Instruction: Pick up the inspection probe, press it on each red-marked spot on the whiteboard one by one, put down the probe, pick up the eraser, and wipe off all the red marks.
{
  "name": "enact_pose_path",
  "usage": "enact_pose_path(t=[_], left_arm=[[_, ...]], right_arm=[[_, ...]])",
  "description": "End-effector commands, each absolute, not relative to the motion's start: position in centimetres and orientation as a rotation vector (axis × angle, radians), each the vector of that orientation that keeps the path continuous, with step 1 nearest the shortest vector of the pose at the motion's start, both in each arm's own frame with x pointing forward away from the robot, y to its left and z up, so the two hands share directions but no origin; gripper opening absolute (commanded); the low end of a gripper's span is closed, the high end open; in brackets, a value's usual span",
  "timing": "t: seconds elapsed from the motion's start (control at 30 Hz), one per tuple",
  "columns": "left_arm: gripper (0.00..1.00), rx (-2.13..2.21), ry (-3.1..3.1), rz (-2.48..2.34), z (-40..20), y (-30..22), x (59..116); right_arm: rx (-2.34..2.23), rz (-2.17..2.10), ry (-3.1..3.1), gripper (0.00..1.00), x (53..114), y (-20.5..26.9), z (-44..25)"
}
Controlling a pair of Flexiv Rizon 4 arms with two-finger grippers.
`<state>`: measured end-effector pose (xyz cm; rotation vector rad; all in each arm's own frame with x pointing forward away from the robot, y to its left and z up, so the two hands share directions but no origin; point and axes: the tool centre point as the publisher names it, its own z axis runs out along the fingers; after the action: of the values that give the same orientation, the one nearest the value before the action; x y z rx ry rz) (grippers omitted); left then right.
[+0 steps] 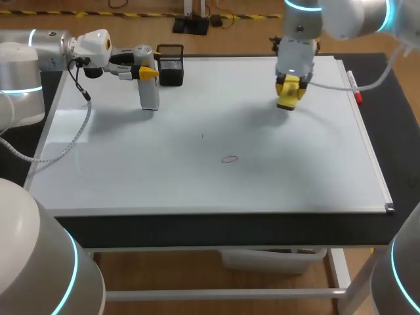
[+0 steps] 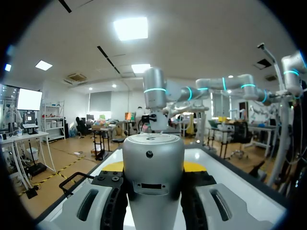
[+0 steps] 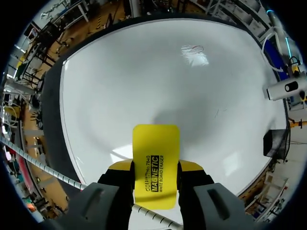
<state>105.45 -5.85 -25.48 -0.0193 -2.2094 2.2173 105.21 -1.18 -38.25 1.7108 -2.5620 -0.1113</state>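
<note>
Whiteboard (image 1: 210,190) flat across the tabletop. Over the whiteboard's far left part, left gripper (image 1: 149,73) clamped from both sides on the upright grey inspection probe (image 1: 149,97), lower end down at the whiteboard's surface, contact not clear; over the whiteboard's far right part, right gripper (image 1: 289,86) closed on the yellow eraser (image 1: 287,102), low over the whiteboard. Near the whiteboard's middle, well apart from both tools, two faint marks.
</note>
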Motion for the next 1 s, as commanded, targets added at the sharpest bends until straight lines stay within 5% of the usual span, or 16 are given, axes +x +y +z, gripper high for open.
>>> enact_pose_path(t=[0.03, 1.0], left_arm=[[0.00, -0.019, -2.212, 2.216, -25.3, -5.9, 105.4], [0.00, -0.019, -2.212, 2.216, -25.3, -5.9, 105.4]], right_arm=[[1.681, -0.123, -2.595, 0.00, 105.0, -3.7, -38.5], [1.526, -0.127, -2.651, 0.00, 104.6, -8.5, -39.5]])
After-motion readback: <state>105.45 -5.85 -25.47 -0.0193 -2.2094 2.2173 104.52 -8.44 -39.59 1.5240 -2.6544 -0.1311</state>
